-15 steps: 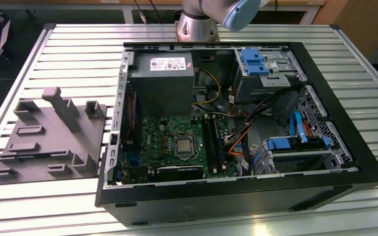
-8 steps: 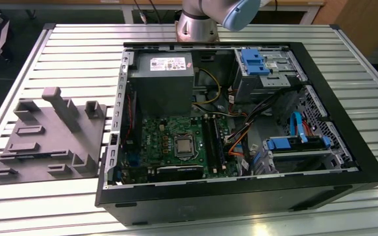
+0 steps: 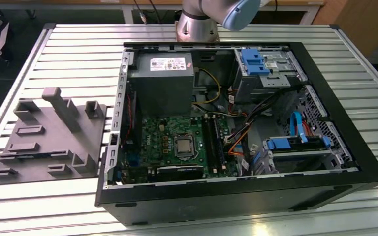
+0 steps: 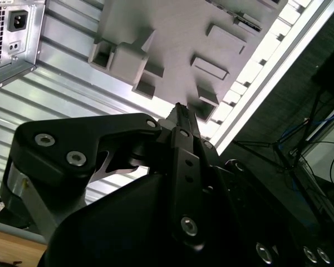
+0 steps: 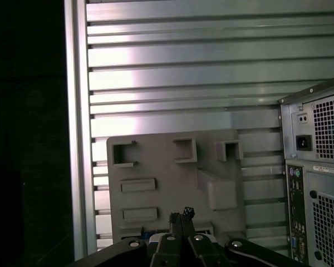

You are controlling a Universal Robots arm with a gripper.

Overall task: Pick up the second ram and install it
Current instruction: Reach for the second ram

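In both wrist views my gripper (image 4: 178, 107) (image 5: 181, 213) hangs high above the grey holder tray (image 4: 172, 33) (image 5: 161, 167). Its two fingertips are pressed together, and I see nothing between them. The tray (image 3: 51, 142) lies on the slatted table at the exterior view's left, beside the open computer case (image 3: 241, 194). The second ram is hidden from me; I cannot pick it out on the tray. Inside the case the motherboard (image 3: 169, 132) lies flat, and its long dark memory slots (image 3: 212, 142) run along its right side.
My arm's base (image 3: 199, 22) stands at the far edge of the table. The case's rear panel (image 5: 317, 183) (image 4: 14, 33) with its power socket faces the tray. Cables, blue drive brackets (image 3: 255, 61) and the power supply (image 3: 163, 78) fill the case. The table edge (image 5: 78, 139) runs past the tray.
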